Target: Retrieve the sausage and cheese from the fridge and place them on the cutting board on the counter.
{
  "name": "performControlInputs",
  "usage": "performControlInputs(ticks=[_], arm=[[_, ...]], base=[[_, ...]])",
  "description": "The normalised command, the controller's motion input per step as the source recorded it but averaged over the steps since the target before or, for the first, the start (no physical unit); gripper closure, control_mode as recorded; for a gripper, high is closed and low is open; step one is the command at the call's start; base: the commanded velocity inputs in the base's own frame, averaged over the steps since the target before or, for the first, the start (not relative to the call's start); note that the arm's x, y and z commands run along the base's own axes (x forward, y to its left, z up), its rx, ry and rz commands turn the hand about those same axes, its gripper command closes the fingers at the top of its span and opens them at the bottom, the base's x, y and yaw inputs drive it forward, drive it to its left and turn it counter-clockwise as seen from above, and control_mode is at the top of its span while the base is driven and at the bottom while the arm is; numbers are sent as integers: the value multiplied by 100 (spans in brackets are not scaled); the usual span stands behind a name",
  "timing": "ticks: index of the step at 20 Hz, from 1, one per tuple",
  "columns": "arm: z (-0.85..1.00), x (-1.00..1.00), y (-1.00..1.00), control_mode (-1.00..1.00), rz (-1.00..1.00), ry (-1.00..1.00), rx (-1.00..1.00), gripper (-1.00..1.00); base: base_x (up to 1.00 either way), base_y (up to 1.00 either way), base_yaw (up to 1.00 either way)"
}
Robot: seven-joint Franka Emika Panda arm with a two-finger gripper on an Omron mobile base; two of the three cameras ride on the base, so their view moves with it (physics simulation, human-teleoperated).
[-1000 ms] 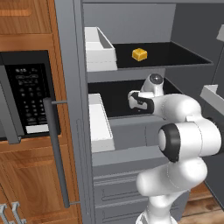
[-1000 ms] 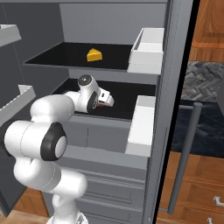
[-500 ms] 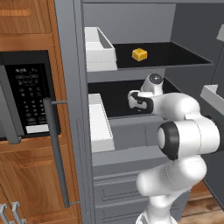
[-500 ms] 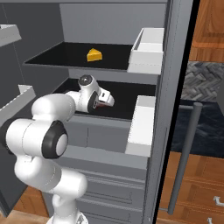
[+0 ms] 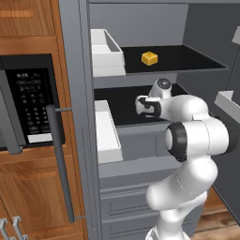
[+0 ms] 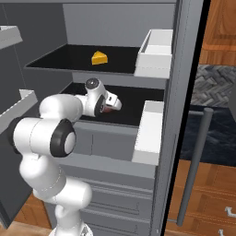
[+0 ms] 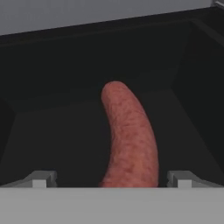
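Observation:
The fridge stands open. On its upper black shelf lies the yellow-orange cheese. My gripper reaches in over the lower shelf. In the hand view the curved reddish-brown sausage lies on that shelf, its near end between my gripper's two fingertips. The jaws are open wide and do not touch it. A dark stretch of counter shows to the right of the fridge. The cutting board is out of view.
White door bins hang on the fridge's left side, close to my hand. A black-panelled microwave sits in the wooden cabinets at left. A long bar handle and grey drawers lie below.
The hand has barely shifted over the lower shelf. The jaws stay wide open.

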Motion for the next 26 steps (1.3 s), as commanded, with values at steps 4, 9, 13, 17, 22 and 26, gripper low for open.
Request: performControlInputs(ticks=[4, 9, 13, 17, 22, 26], arm=[[-13, 16, 0, -100, -1, 0, 0, -100], [-37, 0, 0, -100, -2, 0, 0, -100], [-39, 1, 0, -100, -1, 0, 0, -100], [-27, 4, 0, -100, -1, 0, 0, -100], [-57, -3, 0, -100, -3, 0, 0, 100], [-71, -9, 0, -100, -2, 0, 0, 100]], base=[[0, 0, 0], [0, 0, 0], [0, 0, 0], [0, 0, 0], [0, 0, 0], [0, 0, 0]])
